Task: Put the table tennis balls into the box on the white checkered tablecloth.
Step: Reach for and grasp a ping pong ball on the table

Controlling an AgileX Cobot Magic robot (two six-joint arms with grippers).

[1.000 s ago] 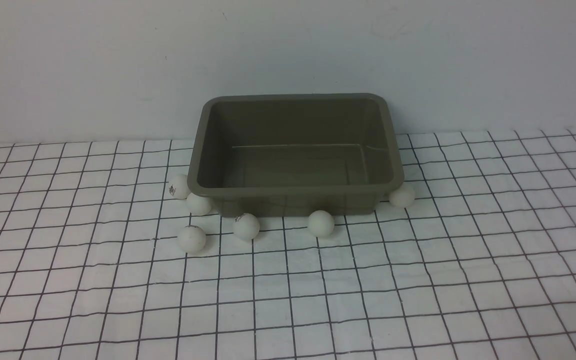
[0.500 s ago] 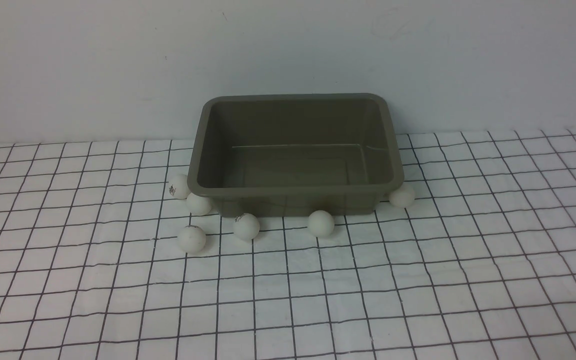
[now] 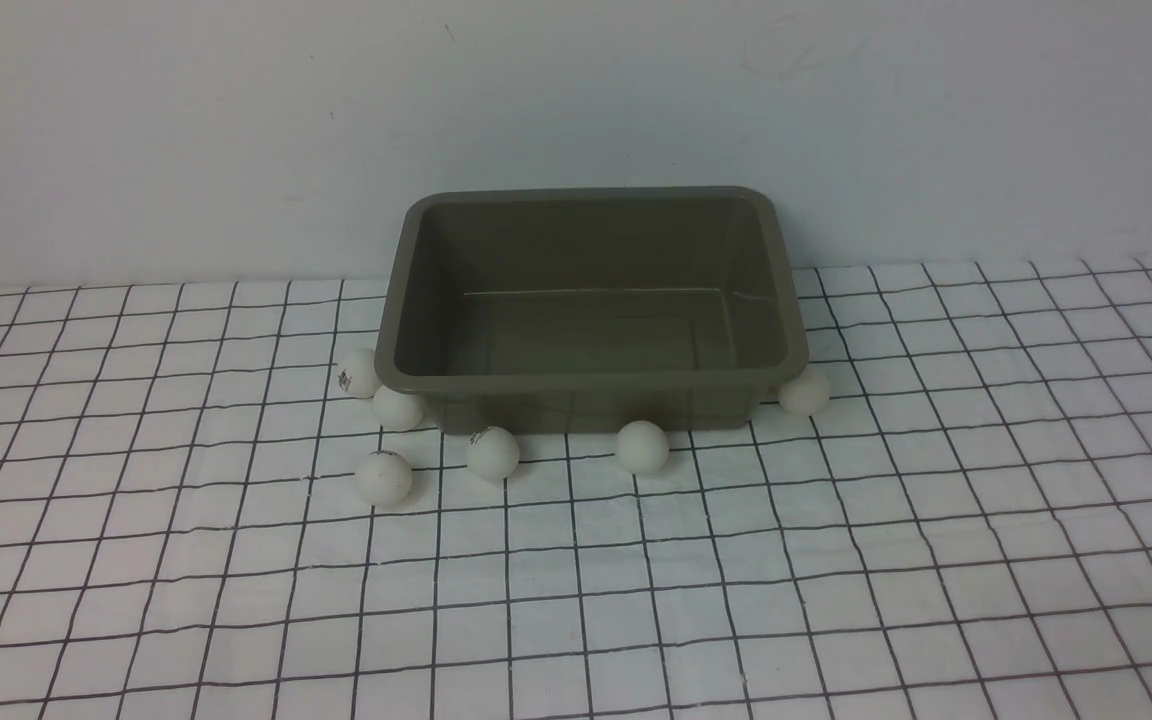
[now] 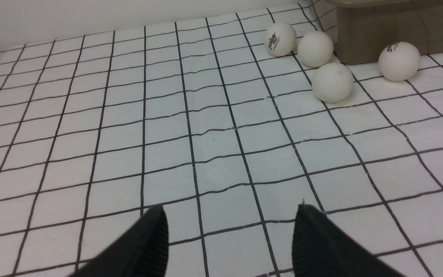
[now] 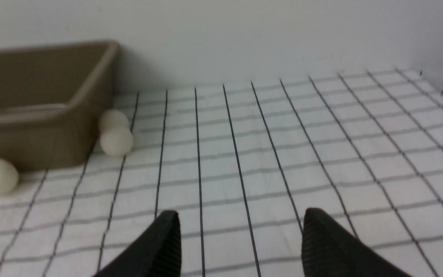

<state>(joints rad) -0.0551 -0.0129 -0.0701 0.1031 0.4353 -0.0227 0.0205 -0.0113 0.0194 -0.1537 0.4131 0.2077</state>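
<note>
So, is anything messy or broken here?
Nothing looks broken or spilled. The only odd bit: the box is empty, and the table tennis balls all sit outside it on the white checkered tablecloth, huddled along its front and corners. The cloth is slightly wrinkled.

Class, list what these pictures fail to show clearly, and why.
- Left tool and right tool: outside the front view; the wrist frames cut off all but the fingertips.
- Box: the left wrist frame's edge cuts off its inside.
- Rear ball at the box's right corner: unseen in the front view, seemingly behind the box.
- Ball print: too small to read in the front view.
</note>
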